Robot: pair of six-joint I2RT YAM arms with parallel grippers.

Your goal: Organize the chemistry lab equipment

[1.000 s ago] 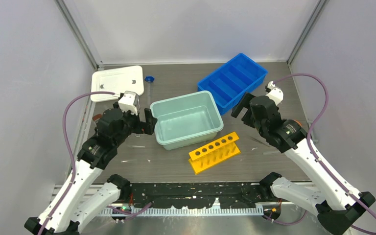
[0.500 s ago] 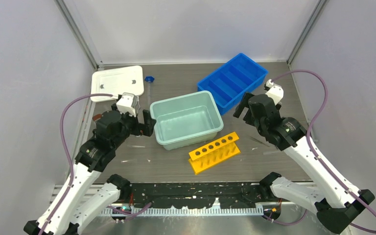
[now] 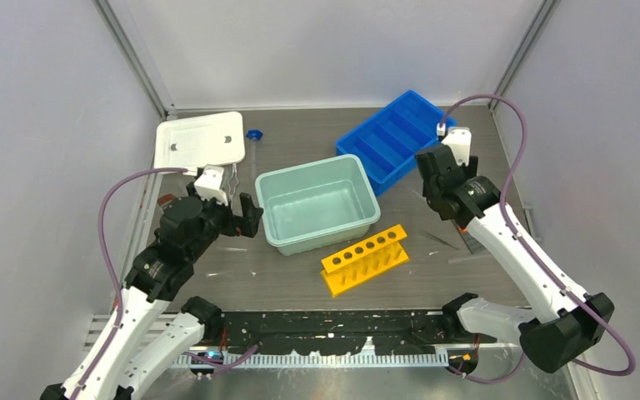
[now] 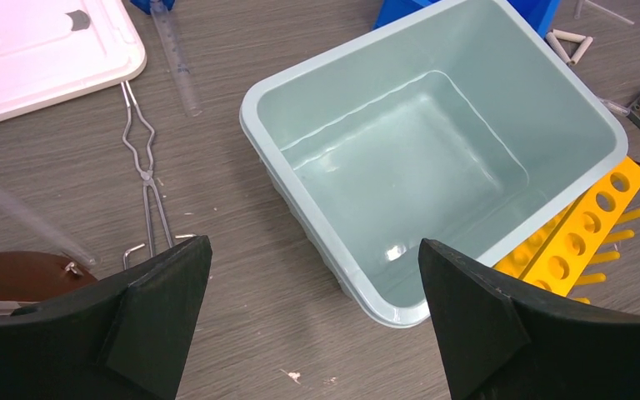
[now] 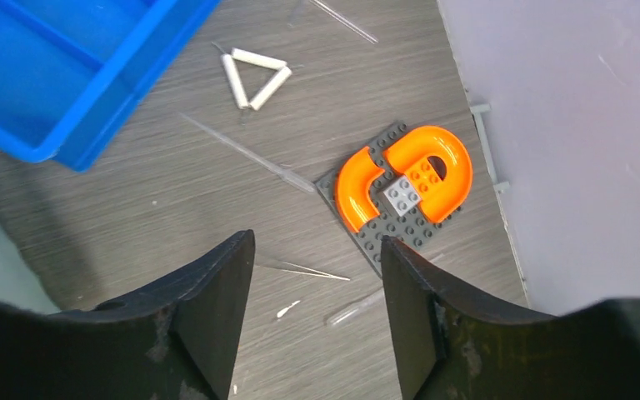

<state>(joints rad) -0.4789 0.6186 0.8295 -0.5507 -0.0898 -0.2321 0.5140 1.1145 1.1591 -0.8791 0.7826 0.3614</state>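
Our left pincer [image 4: 317,317] is staying spread by the tub [image 4: 342,100], tongs [image 4: 146,179] lying just left of it. Our right pincer [image 5: 315,250], now out by the surface's [image 5: 133,217] right edge, is narrowing, empty, over thin tweezers [image 5: 304,268]: we are probably starting a pickup there. Farther off, the triangle [image 5: 254,77] is lying beside the tray [image 5: 50,83].

Both arms reach forward and point only slightly down, left gripper [image 4: 312,246] spread wide, right gripper [image 5: 315,242] spread less, both holding nothing.
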